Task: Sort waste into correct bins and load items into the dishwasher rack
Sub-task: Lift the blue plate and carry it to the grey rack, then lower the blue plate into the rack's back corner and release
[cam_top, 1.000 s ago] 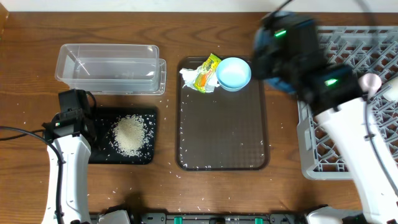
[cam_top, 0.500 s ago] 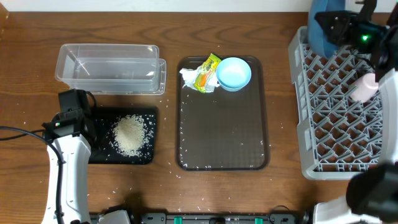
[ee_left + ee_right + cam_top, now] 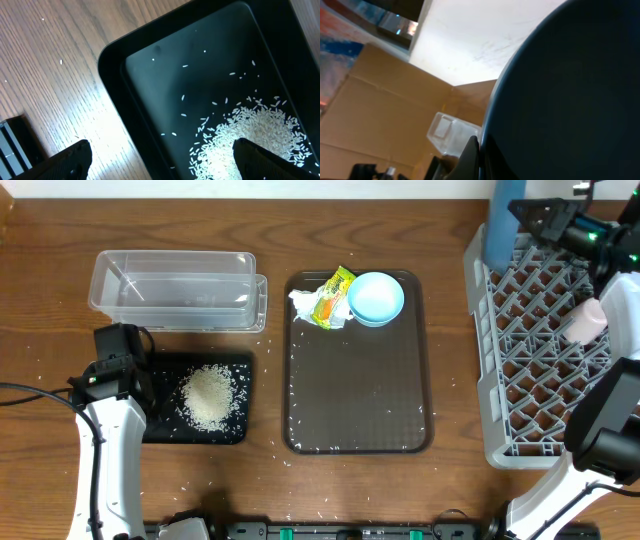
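The dark-blue dish [image 3: 499,225] stands on edge above the far left corner of the grey dishwasher rack [image 3: 540,380], its top cut off by the overhead frame. The right fingers [image 3: 471,157] are clamped on its rim. In the right wrist view the dish fills most of the picture. There we make out both dark fingertips, close together at the bottom. We cannot tell whether the dish's lower edge touches the lattice. A pink cup [image 3: 585,320] lies in the rack towards its right side, just beside the right arm, which covers much of that side.

At the middle of the tabletop [image 3: 450,480], the brown serving tray [image 3: 360,400] carries 3 things crowded at its far end. They are the crumpled white tissue [image 3: 300,302], the yellow-green wrapper [image 3: 333,295] lying against it, and the light-blue bowl [image 3: 376,298] touching the wrapper.

On the left, the clear tub [image 3: 175,290] sits just beyond the black tray [image 3: 238,370], which holds the heap of rice [image 3: 210,398]. The left fingers [image 3: 75,160] hang spread wide apart over the tray's left end, holding nothing, and we see only their tips in the left wrist view. Stray grains dot the black tray's floor, the brown tray and the tabletop. A thin line inside the tub is too faint for us to name.
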